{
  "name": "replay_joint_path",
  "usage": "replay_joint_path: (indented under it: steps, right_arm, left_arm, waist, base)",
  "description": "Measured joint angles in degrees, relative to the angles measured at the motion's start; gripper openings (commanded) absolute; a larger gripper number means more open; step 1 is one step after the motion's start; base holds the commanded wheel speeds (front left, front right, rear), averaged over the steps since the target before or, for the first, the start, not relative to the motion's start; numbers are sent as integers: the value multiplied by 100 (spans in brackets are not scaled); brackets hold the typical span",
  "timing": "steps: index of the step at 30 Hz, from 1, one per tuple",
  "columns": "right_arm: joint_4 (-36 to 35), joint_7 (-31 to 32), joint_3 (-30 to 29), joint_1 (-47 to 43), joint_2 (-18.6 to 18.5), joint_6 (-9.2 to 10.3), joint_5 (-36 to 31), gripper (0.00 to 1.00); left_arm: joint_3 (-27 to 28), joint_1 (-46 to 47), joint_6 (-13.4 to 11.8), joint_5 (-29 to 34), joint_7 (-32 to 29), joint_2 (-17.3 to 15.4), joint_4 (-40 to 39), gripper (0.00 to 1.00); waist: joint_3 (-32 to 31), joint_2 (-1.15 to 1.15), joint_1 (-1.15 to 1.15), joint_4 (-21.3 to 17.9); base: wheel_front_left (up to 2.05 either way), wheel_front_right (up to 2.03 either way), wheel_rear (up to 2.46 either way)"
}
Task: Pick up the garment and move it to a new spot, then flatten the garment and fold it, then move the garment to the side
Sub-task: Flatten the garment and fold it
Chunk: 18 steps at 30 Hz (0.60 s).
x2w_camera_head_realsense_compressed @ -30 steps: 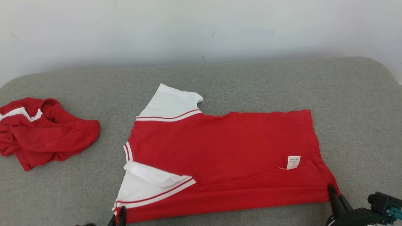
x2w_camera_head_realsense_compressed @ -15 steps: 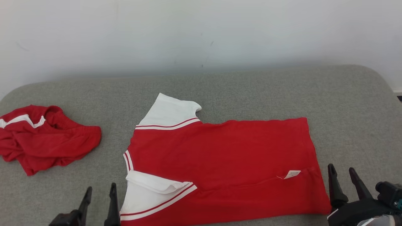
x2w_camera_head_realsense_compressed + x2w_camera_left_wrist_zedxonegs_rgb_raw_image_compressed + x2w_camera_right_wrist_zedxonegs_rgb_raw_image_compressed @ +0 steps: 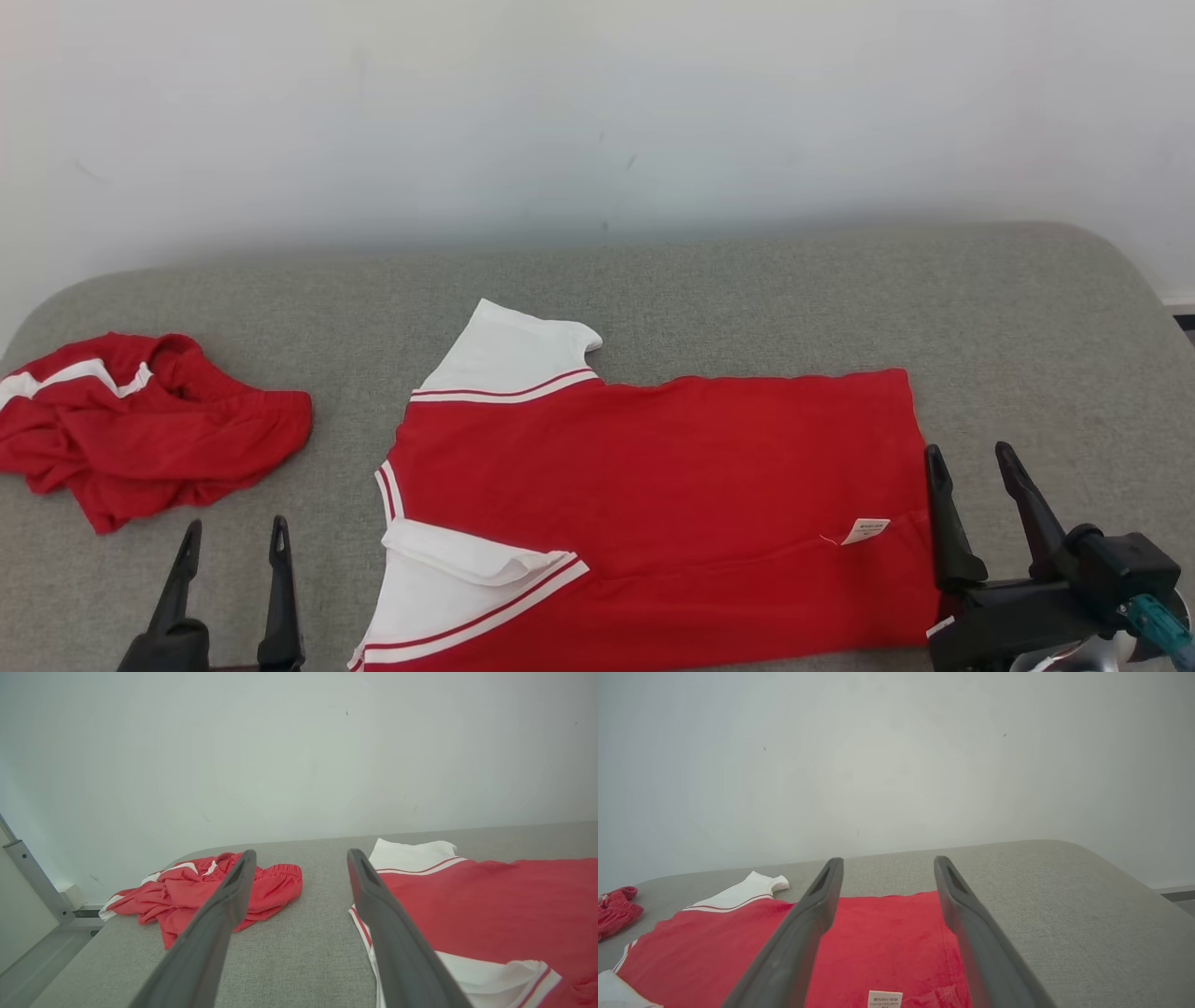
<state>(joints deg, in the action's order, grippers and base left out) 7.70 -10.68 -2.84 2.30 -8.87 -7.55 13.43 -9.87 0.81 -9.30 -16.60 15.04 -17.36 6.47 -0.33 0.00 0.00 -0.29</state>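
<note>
L+R end effectors (image 3: 234, 525) (image 3: 970, 452) released shirt (image 3: 653, 467).

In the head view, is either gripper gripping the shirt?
No, the left gripper and right gripper both stand open, fingers apart, with no fold of the shirt pinched.

The garment (image 3: 653, 485) is red with white, red-striped sleeves (image 3: 509, 355) (white label (image 3: 865, 531) too); the cushion (image 3: 747, 299) is speckled grey.

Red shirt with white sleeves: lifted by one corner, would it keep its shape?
Probably not: the red white-sleeved shirt looks thin and floppy, its near white sleeve folded over. Pushed, it likely bunches, like the crease by its white label.
</note>
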Motion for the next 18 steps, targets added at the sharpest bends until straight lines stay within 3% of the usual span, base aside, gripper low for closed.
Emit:
replay_joint_path:
  steps: [8, 14, 18]
  right_arm:
    - [-181, -46, 10, -178, 63, 0, -349, 100]
    - [-237, 33, 23, -181, 192, 0, -266, 100]
    - [-42, 145, -25, -32, 177, 0, -223, 100]
  left_arm:
    - [-52, -205, 208, -133, -151, -151, -266, 100]
    - [140, -238, 254, -382, -97, -129, -325, 100]
    - [172, -46, 432, -523, -110, -142, -204, 100]
  waist:
    - [-79, 0, 0, 18]
    - [-49, 0, 0, 1]
    - [14, 0, 0, -58]
  base:
    - [0, 0, 0]
    - [0, 0, 0]
    - [0, 0, 0]
